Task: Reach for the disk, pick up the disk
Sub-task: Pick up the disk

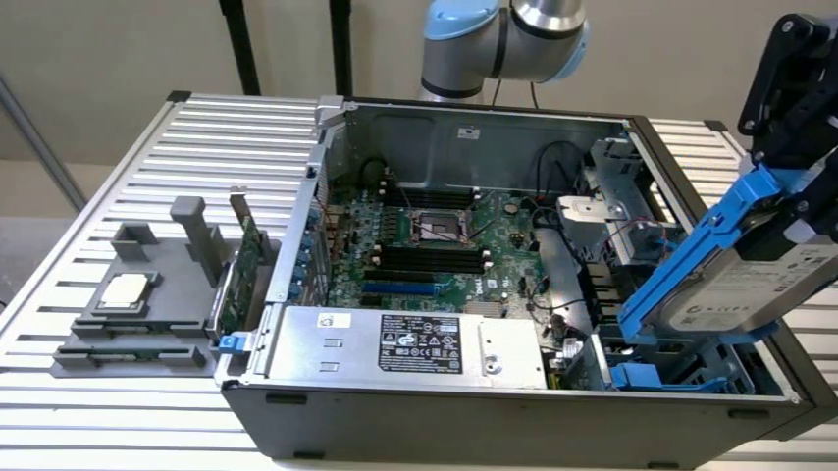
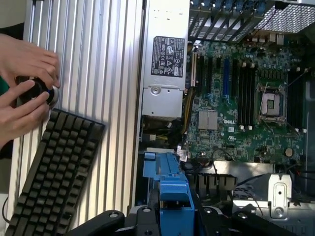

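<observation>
At the exterior view's right edge, the gripper (image 1: 786, 211) is clamping the disk (image 1: 733, 280) by its blue frame, holding it tilted above the open computer case (image 1: 524, 417); the gripper's upper part is running out of the picture and its fingertips are hard to make out. Below the disk, a blue bay (image 1: 654, 376) is sitting in the case corner. Further in, the silver box (image 1: 406, 343) and green board (image 1: 445, 235) are lying exposed. Beside the case, hands (image 2: 22, 93) are gripping a knob above a keyboard (image 2: 51, 172)

The disk (image 1: 749, 287), silver-grey with a white label and blue carrier frame, hangs tilted above the open computer case's corner.
</observation>
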Tool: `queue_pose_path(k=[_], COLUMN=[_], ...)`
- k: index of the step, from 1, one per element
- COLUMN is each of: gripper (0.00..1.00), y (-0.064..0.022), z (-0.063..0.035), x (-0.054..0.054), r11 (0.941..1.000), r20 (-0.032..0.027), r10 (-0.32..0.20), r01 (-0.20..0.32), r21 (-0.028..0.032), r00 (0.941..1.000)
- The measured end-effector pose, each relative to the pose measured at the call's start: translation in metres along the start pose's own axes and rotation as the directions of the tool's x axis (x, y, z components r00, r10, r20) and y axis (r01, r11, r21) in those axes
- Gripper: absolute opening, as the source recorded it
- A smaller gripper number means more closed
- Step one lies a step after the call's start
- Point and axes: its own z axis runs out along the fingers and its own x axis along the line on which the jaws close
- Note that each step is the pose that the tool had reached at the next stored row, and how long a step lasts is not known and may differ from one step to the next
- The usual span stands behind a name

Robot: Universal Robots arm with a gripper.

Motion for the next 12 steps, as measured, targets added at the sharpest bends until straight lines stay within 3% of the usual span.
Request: queue_pose_path(k=[5, 12], gripper=[0.33, 0.33], y=[-0.0069, -0.0083], z=[0.0085, 0.0094], x=[0.0009, 0.0007], r11=[1.0000, 1.0000], r20=[0.0004, 0.0003], r10=[0.002, 0.002], r01=[-0.002, -0.002], r21=[0.0001, 0.0002], r00=[1.0000, 1.0000])
